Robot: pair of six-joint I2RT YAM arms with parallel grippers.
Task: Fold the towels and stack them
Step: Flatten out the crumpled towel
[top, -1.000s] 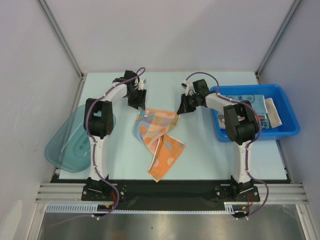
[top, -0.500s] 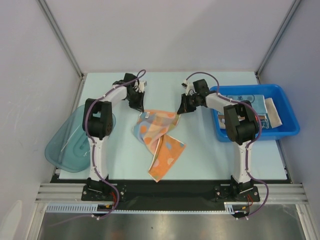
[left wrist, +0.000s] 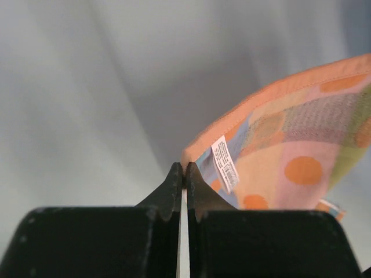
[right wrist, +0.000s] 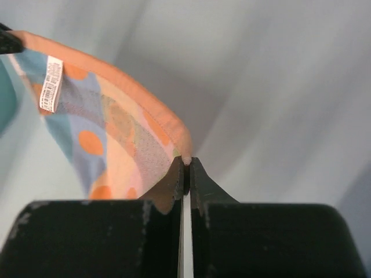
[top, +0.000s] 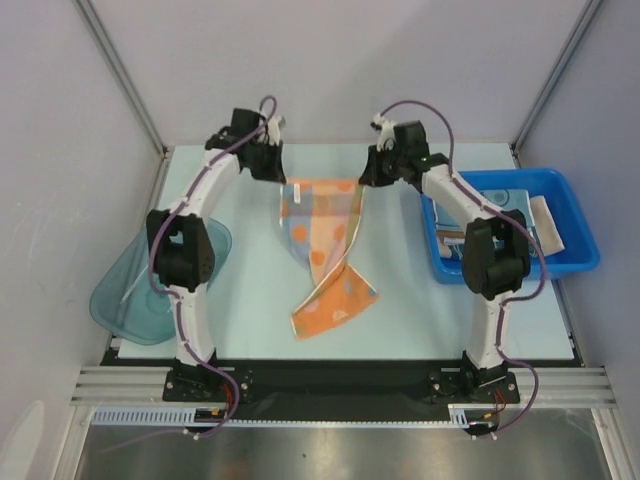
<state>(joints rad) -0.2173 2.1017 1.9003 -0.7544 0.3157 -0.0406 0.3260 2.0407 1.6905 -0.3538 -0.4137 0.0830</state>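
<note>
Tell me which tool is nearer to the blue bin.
Right. The right tool holds a corner of the orange towel near the far left corner of the blue bin; the left tool holds the other top corner, farther left.

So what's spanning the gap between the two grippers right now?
The orange dotted towel: its top edge runs from the left gripper to the right gripper, each shut on a corner. Clearest in the top external view.

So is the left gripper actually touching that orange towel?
Touching. The left wrist view shows the left gripper shut on a corner of the orange towel, beside its white label.
</note>
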